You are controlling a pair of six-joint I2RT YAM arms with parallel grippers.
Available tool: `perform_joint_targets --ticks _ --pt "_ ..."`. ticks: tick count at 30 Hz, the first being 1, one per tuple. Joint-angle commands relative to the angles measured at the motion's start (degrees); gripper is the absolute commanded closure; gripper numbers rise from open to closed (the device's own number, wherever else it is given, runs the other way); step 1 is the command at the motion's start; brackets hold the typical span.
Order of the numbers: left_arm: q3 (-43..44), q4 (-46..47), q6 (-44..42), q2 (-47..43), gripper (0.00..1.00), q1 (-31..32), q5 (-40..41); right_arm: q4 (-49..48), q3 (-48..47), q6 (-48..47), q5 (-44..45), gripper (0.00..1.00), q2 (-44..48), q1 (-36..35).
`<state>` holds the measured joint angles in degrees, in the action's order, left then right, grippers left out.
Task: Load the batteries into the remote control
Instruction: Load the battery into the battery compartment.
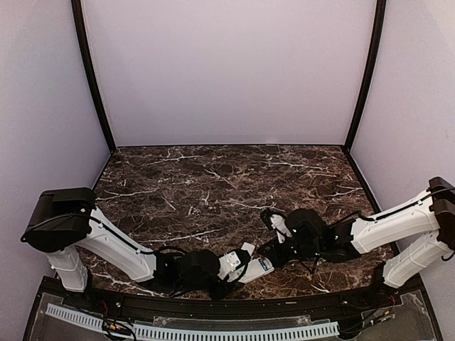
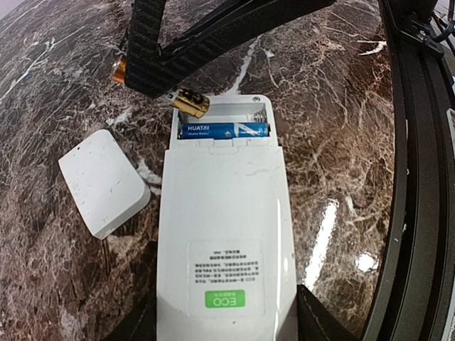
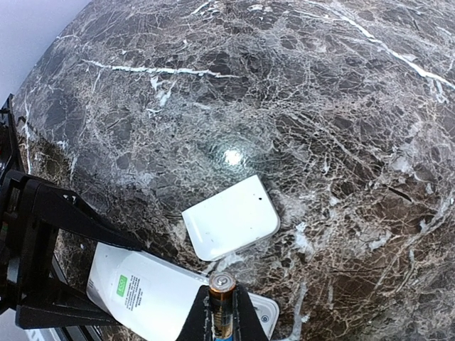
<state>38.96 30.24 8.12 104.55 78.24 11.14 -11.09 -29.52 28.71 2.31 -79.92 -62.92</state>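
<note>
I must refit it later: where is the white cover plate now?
In the left wrist view the cover plate lies flat on the marble table, just left of the remote control, near its open battery end.

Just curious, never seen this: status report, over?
Left end effector clamps remote control. Right end effector holds second battery at open bay; first battery seated. Cover plate aside, nothing blocking.

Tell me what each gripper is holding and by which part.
Left gripper clamps the remote control across its long edges near the labelled end. Right gripper pinches a battery around its middle, both ends sticking out.
</note>
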Motion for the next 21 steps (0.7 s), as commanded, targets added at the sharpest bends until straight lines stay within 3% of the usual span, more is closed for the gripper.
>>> perform_joint_targets --ticks 1,21 --pt "-2.0 -12.9 -1.1 4.5 1.00 -0.5 -1.6 -1.0 0.9 -1.7 0.1 1.00 2.3 -0.3" --pt "-0.6 -14.8 -1.4 5.9 1.00 -0.5 -1.0 -4.5 4.6 -5.3 3.9 1.00 0.9 -1.0"
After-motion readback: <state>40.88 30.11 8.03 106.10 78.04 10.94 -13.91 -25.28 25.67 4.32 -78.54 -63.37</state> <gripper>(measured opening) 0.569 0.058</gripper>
